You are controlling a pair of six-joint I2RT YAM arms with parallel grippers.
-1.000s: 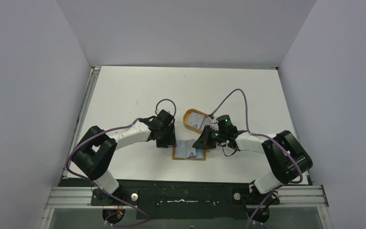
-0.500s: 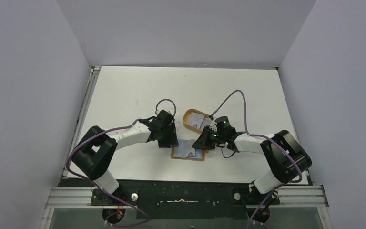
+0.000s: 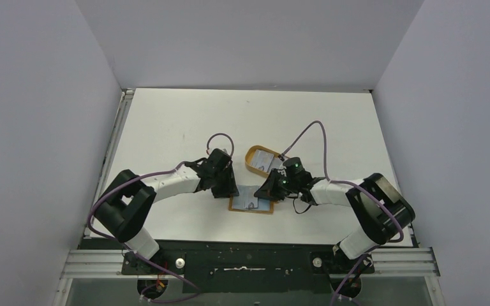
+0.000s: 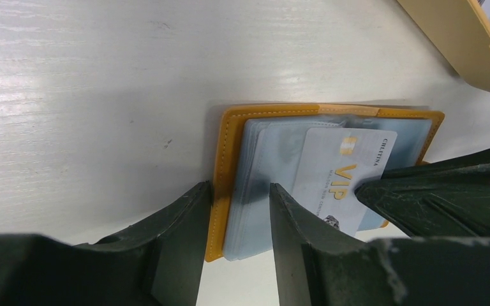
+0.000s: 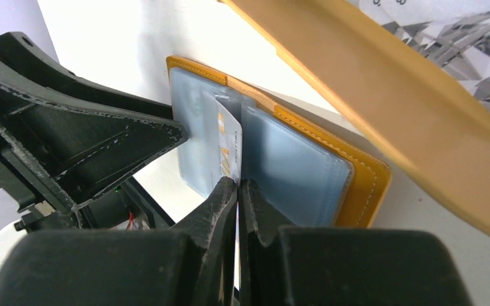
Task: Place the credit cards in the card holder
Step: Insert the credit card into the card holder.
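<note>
On table [image 3: 166, 127], right hand [image 5: 238, 191] pinches credit card [image 5: 226, 137] over card holder [image 5: 363, 185]; open left hand [image 4: 239, 190] straddles its edge.

Fingers [image 5: 217, 207] pinching credit card [image 5: 228, 143], apparently over open card holder [image 5: 360, 185]

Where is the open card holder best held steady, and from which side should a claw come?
Take the card holder by its bare orange border, coming from the robot's left. It lies flat and open, and the right claw holds a credit card at its pockets from the opposite side.
</note>
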